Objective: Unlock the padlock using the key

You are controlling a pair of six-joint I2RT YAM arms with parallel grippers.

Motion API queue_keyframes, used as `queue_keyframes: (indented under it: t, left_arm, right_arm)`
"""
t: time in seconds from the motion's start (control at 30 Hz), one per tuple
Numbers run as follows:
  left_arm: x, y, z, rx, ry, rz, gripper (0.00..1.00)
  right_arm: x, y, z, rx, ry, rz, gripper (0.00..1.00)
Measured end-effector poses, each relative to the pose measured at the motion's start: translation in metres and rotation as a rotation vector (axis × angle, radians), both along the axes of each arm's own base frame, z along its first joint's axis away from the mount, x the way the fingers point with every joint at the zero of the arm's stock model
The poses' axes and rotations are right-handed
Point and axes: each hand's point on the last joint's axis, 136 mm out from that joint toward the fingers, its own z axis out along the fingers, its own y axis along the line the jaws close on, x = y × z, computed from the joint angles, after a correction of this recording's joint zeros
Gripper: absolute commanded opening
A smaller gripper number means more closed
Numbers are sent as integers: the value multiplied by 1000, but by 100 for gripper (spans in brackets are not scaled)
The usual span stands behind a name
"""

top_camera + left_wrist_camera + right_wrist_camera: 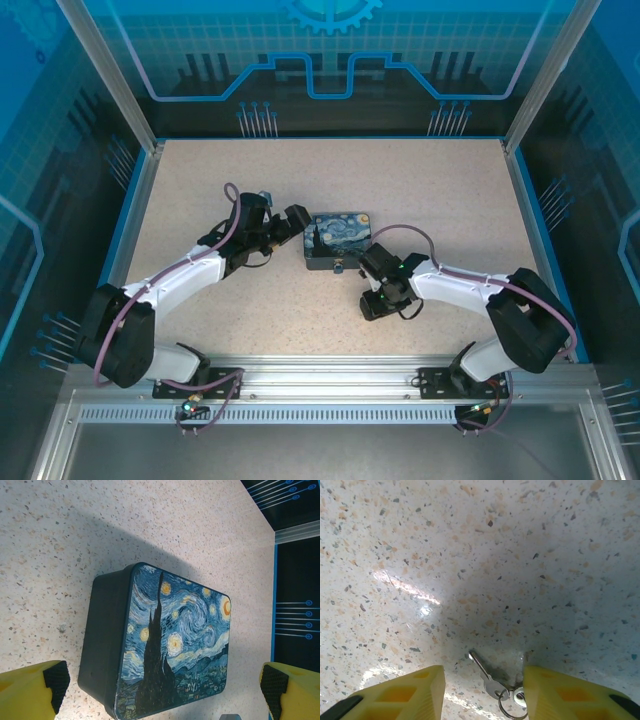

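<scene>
The night-sky printed box (338, 240) sits mid-table, and its lid fills the middle of the left wrist view (175, 640). The padlock (340, 268) is a small grey piece on the box's near long side; just its tip (230, 716) shows at the bottom edge of the left wrist view. My left gripper (162, 682) is open, its fingers wide apart just left of the box's short end. The key (487, 672) lies flat on the table with its ring (512, 709). My right gripper (482, 676) points down, open, its yellow fingers either side of the key without touching it.
The speckled table (420, 190) is bounded by a blue-edged frame and dark walls. A metal rail (330, 385) carrying both arm bases runs along the near edge. Purple cables loop over each arm.
</scene>
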Motion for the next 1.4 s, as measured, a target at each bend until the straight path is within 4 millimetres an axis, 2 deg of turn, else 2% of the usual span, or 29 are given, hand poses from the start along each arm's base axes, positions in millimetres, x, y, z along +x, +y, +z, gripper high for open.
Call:
queue_keyframes:
  t: [0.43, 0.7, 1.0, 1.4]
  left_arm:
    - [1, -5, 5, -24, -16, -16, 99]
    - [5, -7, 14, -36, -34, -21, 99]
    - [5, -7, 14, -37, -36, -21, 99]
    - [7, -8, 17, -43, -48, -21, 99]
  right_arm:
    - [-11, -10, -2, -19, 21, 0, 47]
    - [-11, -9, -2, -20, 22, 4, 43]
    - [-12, -5, -6, -59, 20, 29, 24]
    - [-8, -1, -4, -79, 2, 17, 5]
